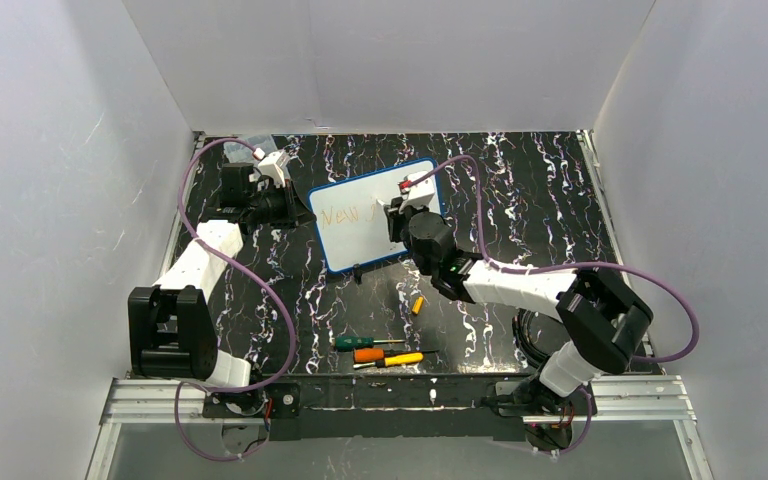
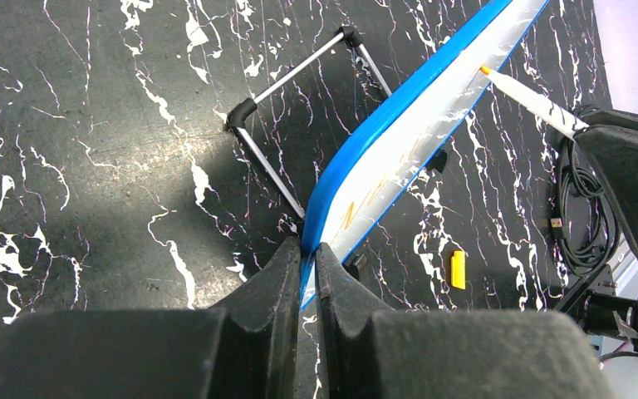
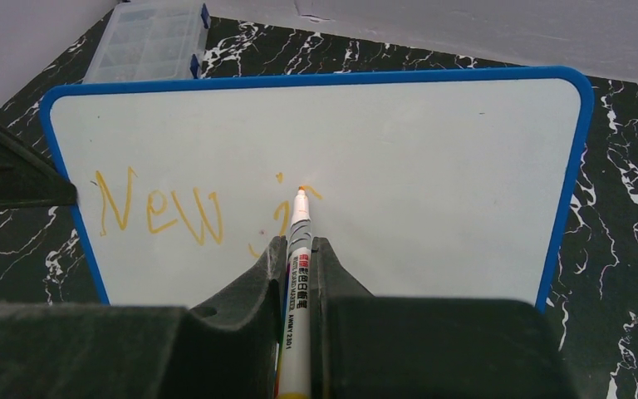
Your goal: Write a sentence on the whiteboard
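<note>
The whiteboard (image 1: 365, 222), white with a blue frame, stands tilted on its wire stand at the table's middle back. It also shows in the left wrist view (image 2: 399, 141) and the right wrist view (image 3: 432, 166). Orange writing (image 3: 170, 212) reads "New" plus a "j" and a started stroke. My left gripper (image 2: 309, 249) is shut on the board's blue left edge. My right gripper (image 3: 297, 249) is shut on a white marker (image 3: 297, 283), its orange tip touching the board face (image 3: 301, 191). The marker also shows in the left wrist view (image 2: 532, 100).
A yellow marker cap (image 1: 417, 304) lies in front of the board. Screwdrivers, green (image 1: 365, 342) and orange-yellow (image 1: 385, 357), lie near the front edge. A clear compartment box (image 3: 154, 37) sits at the back left. A black cable coil (image 1: 530, 335) lies by the right arm.
</note>
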`<state>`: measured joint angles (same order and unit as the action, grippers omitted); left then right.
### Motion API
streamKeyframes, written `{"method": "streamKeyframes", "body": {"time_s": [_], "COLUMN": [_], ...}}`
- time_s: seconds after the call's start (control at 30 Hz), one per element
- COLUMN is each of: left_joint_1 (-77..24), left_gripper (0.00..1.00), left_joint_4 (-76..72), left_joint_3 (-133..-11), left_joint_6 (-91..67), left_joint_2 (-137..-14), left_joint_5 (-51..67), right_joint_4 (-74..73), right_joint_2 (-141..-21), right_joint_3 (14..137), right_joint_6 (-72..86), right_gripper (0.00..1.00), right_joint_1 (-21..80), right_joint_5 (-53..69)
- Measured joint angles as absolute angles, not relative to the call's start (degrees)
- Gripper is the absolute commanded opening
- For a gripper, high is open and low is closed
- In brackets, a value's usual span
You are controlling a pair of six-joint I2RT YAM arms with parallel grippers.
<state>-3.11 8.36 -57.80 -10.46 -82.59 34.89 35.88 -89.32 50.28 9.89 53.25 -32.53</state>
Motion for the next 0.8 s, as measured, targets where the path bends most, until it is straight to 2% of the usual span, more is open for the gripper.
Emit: {"method": "streamKeyframes", "body": {"time_s": [0.8], "left_joint_1": [-3.11], "left_gripper": [0.00], "left_joint_4": [8.32], "left_joint_3": [-57.80], "left_joint_6": [-10.46], "left_joint_2": [-82.59], "left_joint_5": [34.85], "right_joint_4": [35.77], "right_joint_2": [-88.49], "right_joint_3": [47.48], "right_joint_6": [11.55], "right_gripper": [0.01], "right_joint_1": [53.36], "right_joint_5": [-33.47]}}
